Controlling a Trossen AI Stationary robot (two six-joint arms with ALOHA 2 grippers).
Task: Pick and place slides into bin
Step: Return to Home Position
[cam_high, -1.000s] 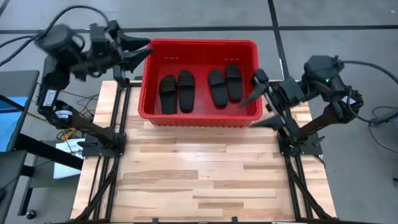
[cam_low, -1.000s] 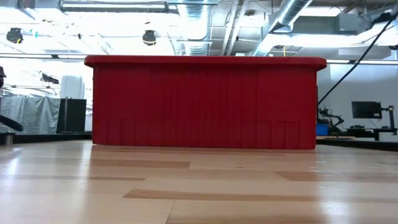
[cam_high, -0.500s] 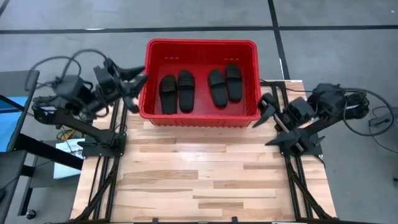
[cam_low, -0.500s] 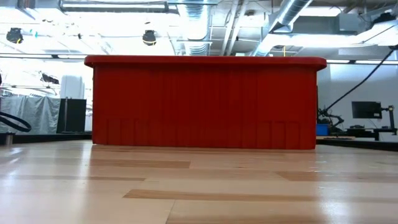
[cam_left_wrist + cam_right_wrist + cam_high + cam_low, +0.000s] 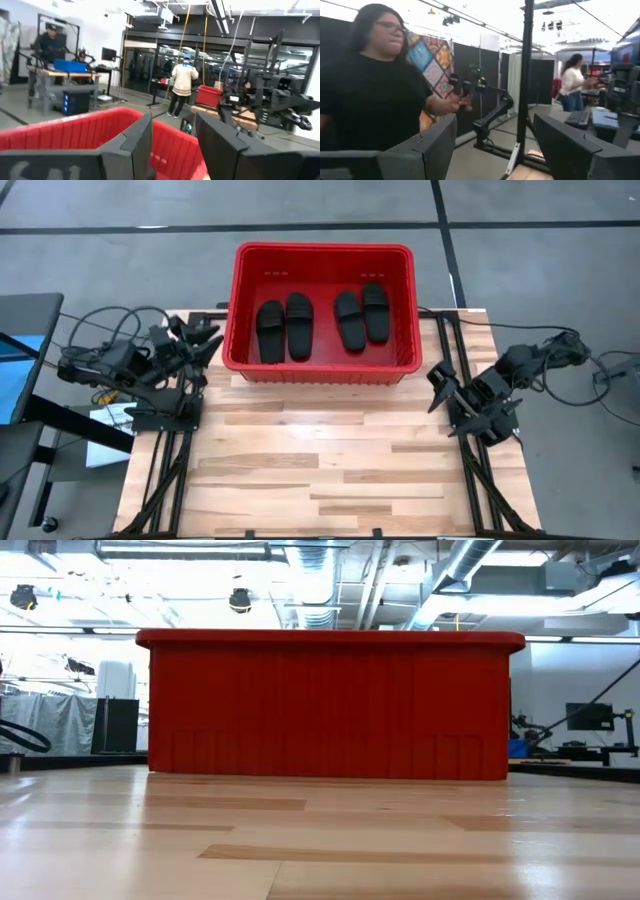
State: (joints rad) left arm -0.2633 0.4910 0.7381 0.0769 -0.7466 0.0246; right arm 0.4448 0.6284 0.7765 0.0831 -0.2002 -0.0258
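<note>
Several black slides lie soles down in the red bin [image 5: 240,300], in two pairs: a left pair [image 5: 284,328] and a right pair [image 5: 360,316]. The bin stands on the wooden table's far middle and fills the low view [image 5: 330,705]. My left gripper [image 5: 205,340] is open and empty, high above the table's left edge beside the bin's left wall, which shows in the left wrist view [image 5: 65,135]. My right gripper [image 5: 438,385] is open and empty, high above the table's right edge, near the bin's near right corner.
The wooden table top [image 5: 320,460] lies bare in front of the bin. Both arms' black frames [image 5: 160,415] stand at the table's sides. A person [image 5: 370,80] stands beyond the table in the right wrist view; other people [image 5: 184,82] show in the room.
Both arms have come down and drawn back from the bin toward their bases. My left gripper has gone from above the bin's far left corner down to above the table's left edge. My right gripper has gone from the bin's right wall toward the near right. The slides have stayed put.
</note>
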